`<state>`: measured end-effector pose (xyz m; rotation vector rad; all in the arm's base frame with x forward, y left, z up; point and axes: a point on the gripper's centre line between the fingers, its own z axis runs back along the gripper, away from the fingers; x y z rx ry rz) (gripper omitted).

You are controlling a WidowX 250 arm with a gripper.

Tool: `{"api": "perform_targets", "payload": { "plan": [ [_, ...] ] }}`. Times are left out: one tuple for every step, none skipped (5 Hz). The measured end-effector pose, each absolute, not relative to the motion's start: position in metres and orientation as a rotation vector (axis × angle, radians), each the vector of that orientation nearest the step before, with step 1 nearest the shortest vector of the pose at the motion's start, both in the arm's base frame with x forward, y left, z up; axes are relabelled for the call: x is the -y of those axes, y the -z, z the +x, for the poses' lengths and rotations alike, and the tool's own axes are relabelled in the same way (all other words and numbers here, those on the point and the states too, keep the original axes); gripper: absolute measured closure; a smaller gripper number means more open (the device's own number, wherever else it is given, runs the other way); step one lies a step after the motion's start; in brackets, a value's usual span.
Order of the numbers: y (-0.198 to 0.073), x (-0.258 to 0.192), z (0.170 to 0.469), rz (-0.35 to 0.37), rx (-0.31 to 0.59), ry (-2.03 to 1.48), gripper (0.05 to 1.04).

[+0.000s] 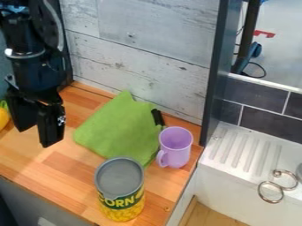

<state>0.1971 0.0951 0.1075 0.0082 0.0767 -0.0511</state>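
The gripper (35,137) hangs over the left part of the wooden counter (41,167), fingertips down and spread a moderate way apart, with nothing between them. The green cloth (115,128) lies just right of it, midway along the counter, one corner reaching the back edge by the plank wall (141,57), the opposite one running toward the corn can (121,190). That can stands upright near the front right corner. The purple mug (175,148) is upright beside the right edge, its handle turned toward the front left; a black object (157,117) sits at the cloth's right side, behind the mug. A yellow item (3,117) shows at the far left. Beyond the right edge is a white sink (227,176) with metal rings (271,192).
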Motion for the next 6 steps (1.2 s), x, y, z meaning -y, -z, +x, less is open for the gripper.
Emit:
{"api": "perform_targets", "payload": {
  "plan": [
    [-0.104, -0.094, 0.196, -0.002, -0.089, 0.048, 0.083],
    [-0.105, -0.092, 0.216, -0.042, -0.036, 0.040, 0.083],
    [-0.103, -0.094, 0.239, -0.040, -0.016, 0.036, 0.083],
    [-0.085, -0.082, 0.265, -0.017, -0.009, 0.045, 0.083],
    [-0.065, -0.072, 0.290, -0.072, 0.043, 0.031, 0.083],
    [-0.058, -0.068, 0.300, -0.112, 0.047, 0.024, 0.083]
  ]
}}
